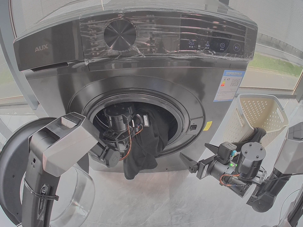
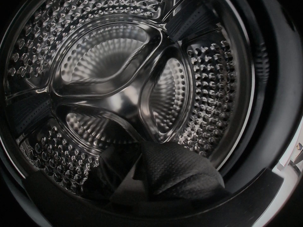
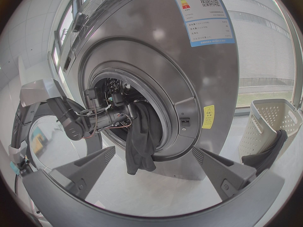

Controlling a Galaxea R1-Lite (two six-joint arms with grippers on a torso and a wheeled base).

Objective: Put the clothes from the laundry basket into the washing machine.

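Evidently black garment (image 1: 145,144) overhangs washing machine rim (image 1: 184,123), lower centre, needing a deeper push; left gripper (image 1: 141,119) nearly closed, right gripper (image 1: 193,153) wide, empty.

The left arm (image 1: 63,145) bends at the elbow, its wrist (image 1: 116,123) stretched forward; the right end effector (image 1: 193,149) hangs low, fingers (image 1: 188,162) spread wide apart, pointing toward the left

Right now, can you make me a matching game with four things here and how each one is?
1 black cloth garment
2 beige perforated plastic laundry basket
3 round glass washer door
4 right gripper

a swung open
b jaws apart, empty
c draped out of the drum
d on the floor, dark cloth over its rim

Pairs: 1-c, 2-d, 3-a, 4-b
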